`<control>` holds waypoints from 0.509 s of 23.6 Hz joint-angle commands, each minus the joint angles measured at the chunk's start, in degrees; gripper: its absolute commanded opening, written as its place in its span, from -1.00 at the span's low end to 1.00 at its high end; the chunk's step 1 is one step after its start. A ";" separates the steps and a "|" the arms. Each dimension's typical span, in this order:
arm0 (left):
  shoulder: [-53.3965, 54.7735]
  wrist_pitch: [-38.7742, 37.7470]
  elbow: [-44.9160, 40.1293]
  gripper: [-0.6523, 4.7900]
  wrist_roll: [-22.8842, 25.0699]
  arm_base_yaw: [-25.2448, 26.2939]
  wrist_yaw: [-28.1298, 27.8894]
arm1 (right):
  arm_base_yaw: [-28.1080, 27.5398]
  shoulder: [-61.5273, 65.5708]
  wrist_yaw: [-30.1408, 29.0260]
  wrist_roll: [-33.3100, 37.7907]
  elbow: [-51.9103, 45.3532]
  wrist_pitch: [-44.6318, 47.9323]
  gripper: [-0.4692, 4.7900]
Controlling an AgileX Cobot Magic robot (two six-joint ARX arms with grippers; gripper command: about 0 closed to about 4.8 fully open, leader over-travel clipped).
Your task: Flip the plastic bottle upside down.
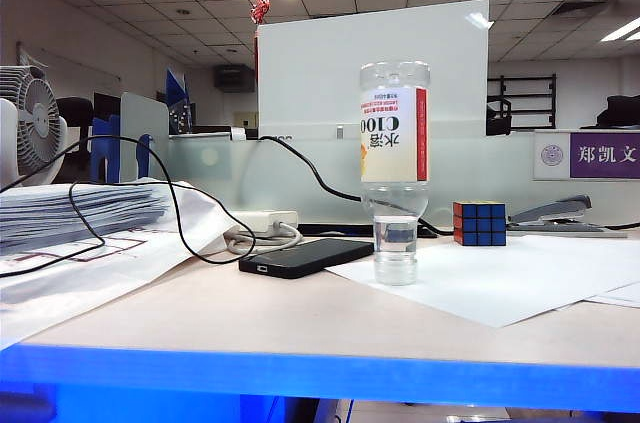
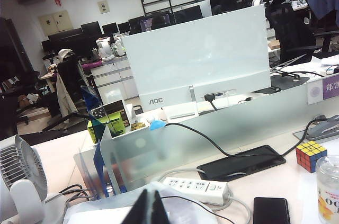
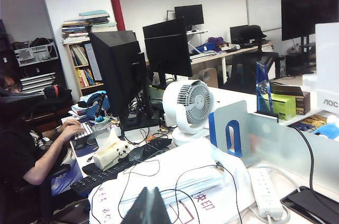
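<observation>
Stands inverted on the bench [image 1: 200,308]: plastic bottle [image 1: 394,168], neck down on white paper [image 1: 500,278], label upside down, a little liquid pooled in the neck. Close beside it a black phone [image 1: 305,256]; just behind, a Rubik's cube [image 1: 479,222] and a stapler [image 1: 560,211]. Left hand [image 2: 150,211] pressed together, raised, well apart from the bottle. Right hand [image 3: 148,208] likewise pressed together, apparently aloft over papers [image 3: 180,181], though barely in frame.
</observation>
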 commanded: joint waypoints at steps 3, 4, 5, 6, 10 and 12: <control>0.00 0.02 0.13 -0.77 3.10 0.09 -0.83 | 0.11 -0.13 0.02 -0.15 0.28 0.81 -0.85; -0.02 -0.09 0.13 -0.77 4.17 0.09 -2.03 | 0.11 -0.15 0.02 -0.15 0.28 0.81 -0.85; -0.02 -0.13 0.13 -0.77 3.72 0.17 -2.82 | 0.11 -0.15 0.02 -0.15 0.28 0.81 -0.85; -0.02 -0.17 0.13 -0.77 3.72 0.98 -2.89 | 0.11 -0.13 0.02 -0.15 0.28 0.81 -0.85; -0.68 -1.86 -0.96 -0.77 1.70 5.25 -4.17 | 0.11 -0.15 0.04 -0.15 0.28 0.79 -0.85; -1.16 -1.84 -3.50 -0.77 -0.79 6.84 -8.33 | 0.11 -0.15 0.00 -0.15 0.28 0.79 -0.85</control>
